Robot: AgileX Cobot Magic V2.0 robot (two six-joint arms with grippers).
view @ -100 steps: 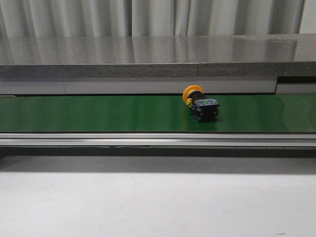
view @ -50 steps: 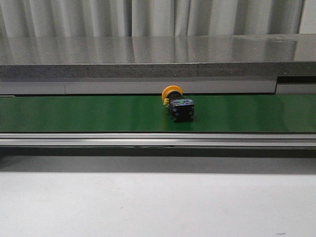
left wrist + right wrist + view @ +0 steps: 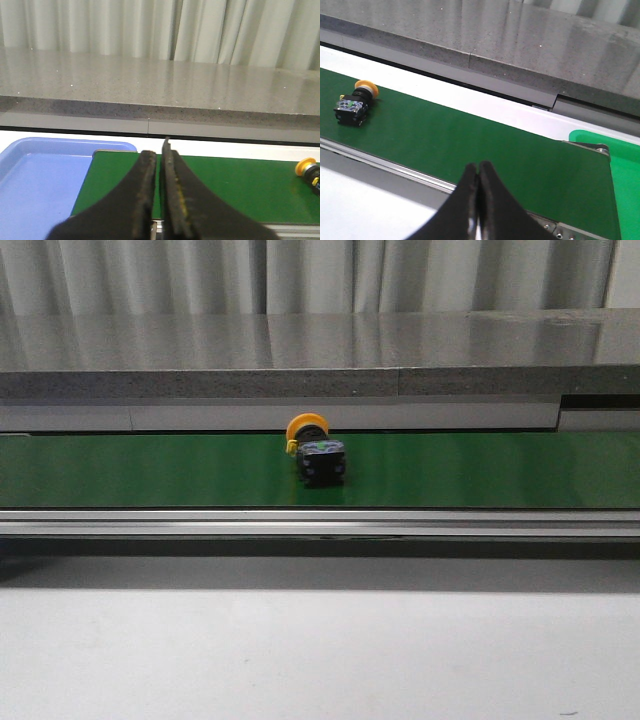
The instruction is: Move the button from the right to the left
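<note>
The button (image 3: 315, 452), a yellow-orange round cap on a black boxy body, lies on its side on the green belt (image 3: 150, 470), near the middle of the front view. It also shows at the edge of the left wrist view as the button (image 3: 310, 171), and far off on the belt in the right wrist view as the button (image 3: 354, 103). My left gripper (image 3: 157, 150) is shut and empty, over the belt's left end. My right gripper (image 3: 479, 167) is shut and empty, near the belt's front rail. Neither gripper appears in the front view.
A blue tray (image 3: 35, 175) sits just past the belt's left end. A green bin (image 3: 620, 160) stands at the belt's right end. A grey stone ledge (image 3: 320, 355) runs behind the belt, and a white tabletop (image 3: 320, 650) lies in front of it.
The button has travelled left along the belt, from right of centre to about the middle of the front view. No gripper touched it.
</note>
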